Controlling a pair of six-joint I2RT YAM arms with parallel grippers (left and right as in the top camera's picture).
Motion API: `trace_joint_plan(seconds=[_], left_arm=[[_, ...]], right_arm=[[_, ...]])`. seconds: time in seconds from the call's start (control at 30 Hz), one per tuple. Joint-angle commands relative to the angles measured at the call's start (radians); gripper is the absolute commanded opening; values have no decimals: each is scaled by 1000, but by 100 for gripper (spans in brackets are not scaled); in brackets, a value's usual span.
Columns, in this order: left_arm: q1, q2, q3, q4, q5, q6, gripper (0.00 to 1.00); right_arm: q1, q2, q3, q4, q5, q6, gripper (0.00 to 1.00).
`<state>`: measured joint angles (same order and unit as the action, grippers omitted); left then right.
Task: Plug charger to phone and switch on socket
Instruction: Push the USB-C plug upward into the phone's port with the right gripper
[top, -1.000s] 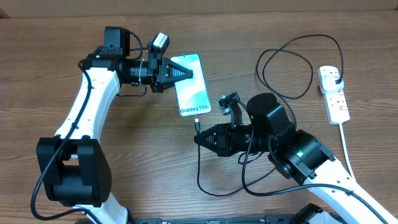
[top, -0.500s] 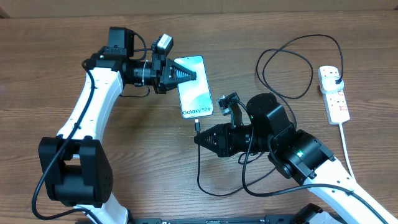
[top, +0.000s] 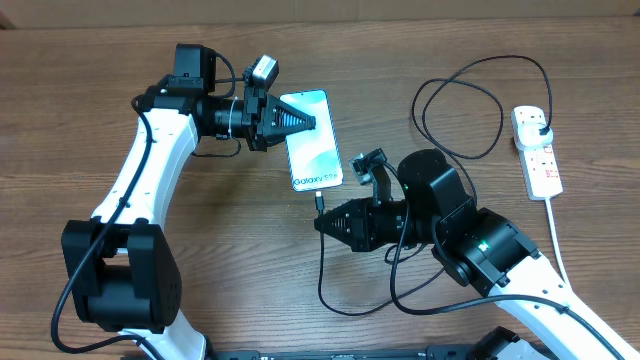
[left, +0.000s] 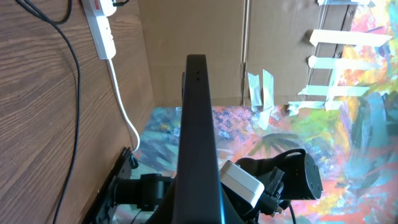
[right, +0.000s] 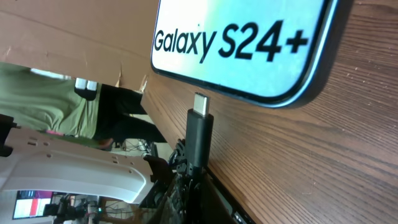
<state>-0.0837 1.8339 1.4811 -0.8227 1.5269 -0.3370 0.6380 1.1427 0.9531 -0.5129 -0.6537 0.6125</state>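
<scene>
The worktop (top: 80, 60) is brown wood grain, matt and finely lined. The phone (top: 312, 150) has a glossy screen inside a smooth dark frame. The charger (right: 200, 137) is matt black plastic with a bare silvery metal tip. The socket (top: 538, 160) is smooth white plastic, as are the arm shells (top: 150, 170).

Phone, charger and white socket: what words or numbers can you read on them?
"Galaxy S24+": on the phone screen, clearest in the right wrist view.
Red marks on the socket: too small to read.
No writing shows on the charger.
</scene>
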Motion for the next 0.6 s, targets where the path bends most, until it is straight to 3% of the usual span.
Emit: trace_joint_plan(seconds=[0.0, 0.57], left_arm=[[-5, -8, 11, 0, 56, 24, 4], [-5, -8, 11, -4, 56, 27, 4]], right_arm=[[-5, -26, 2, 5, 5, -11, 4], [-6, -26, 2, 4, 20, -19, 4]])
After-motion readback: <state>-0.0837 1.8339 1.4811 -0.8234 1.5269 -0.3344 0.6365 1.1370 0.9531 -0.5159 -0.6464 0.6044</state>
